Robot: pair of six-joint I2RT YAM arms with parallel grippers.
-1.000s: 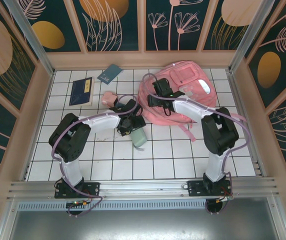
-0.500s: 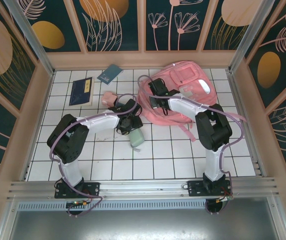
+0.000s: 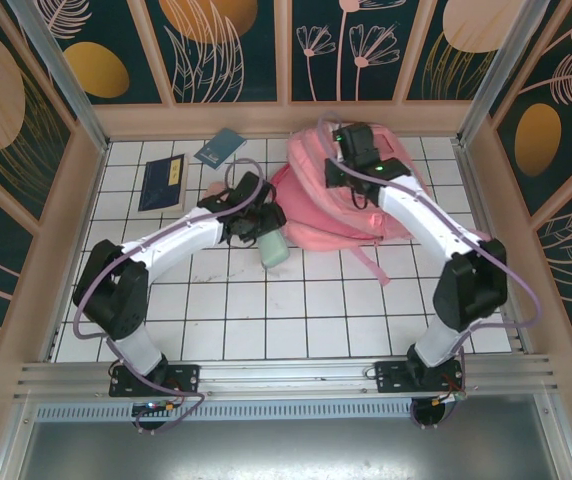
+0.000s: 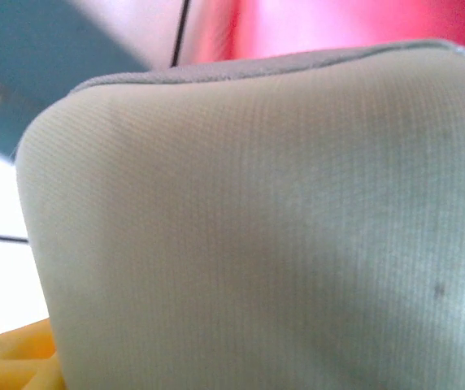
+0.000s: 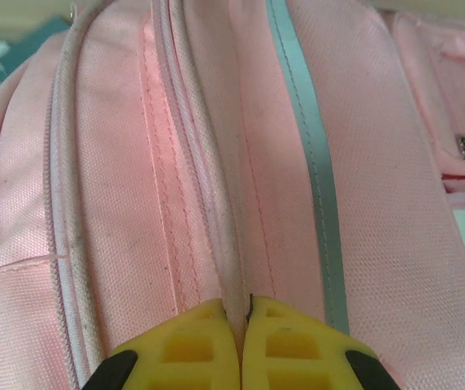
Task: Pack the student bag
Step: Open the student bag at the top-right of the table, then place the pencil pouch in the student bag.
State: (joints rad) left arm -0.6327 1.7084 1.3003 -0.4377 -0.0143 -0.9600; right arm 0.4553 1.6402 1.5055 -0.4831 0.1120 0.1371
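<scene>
The pink student bag [image 3: 391, 215] lies at the back right of the tiled table. My right gripper [image 3: 342, 166] is over its upper left part. In the right wrist view the yellow fingers [image 5: 192, 345] are shut on a fold of the bag's fabric [image 5: 127, 187] beside the zipper seam, with the gripper [image 5: 243, 313] pressed against the cloth. My left gripper [image 3: 263, 227] holds a pale green soft pouch [image 3: 275, 251] just left of the bag. The pouch [image 4: 265, 236] hides the jaws up close, with the bag's pink [image 4: 338, 28] behind it.
A dark blue book [image 3: 162, 182] and a small teal booklet [image 3: 220, 147] lie at the back left. A small pink thing [image 3: 213, 188] sits beside the left arm. Wooden walls enclose the table on three sides. Bare tiles stretch across the near half.
My right gripper shut on the bag's fabric and drew it up and back, raising the bag's top. My left gripper closed on the pouch and carried it back towards the bag.
</scene>
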